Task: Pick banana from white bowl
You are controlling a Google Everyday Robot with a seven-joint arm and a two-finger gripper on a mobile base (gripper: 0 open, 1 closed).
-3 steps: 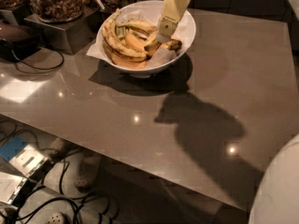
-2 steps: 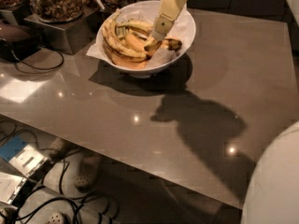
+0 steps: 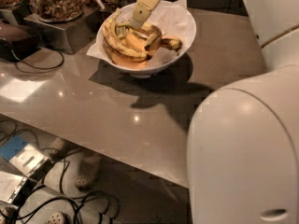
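The white bowl [image 3: 180,20], lined with white paper, stands at the back of the grey table [image 3: 93,111]. It holds several bananas. The long, strongly curved banana [image 3: 120,48], dull yellow with dark blotches, lies along the bowl's left and front side. Cleaner yellow-orange bananas [image 3: 135,41] lie beside it, and one with dark ends [image 3: 170,43] lies at the right. My gripper [image 3: 136,24] reaches down from the top edge and hovers above the pile's upper middle, just right of the curved banana's upper end.
Glass jars of nuts [image 3: 56,1] stand on a metal stand [image 3: 65,34] at the back left. A dark object with a cable [image 3: 16,38] lies left of it. My white arm body [image 3: 243,148] fills the right. Cables and boxes [image 3: 23,162] lie on the floor.
My gripper has moved left above the bowl, from over its right side to over the banana pile. The white arm body now covers much more of the right.
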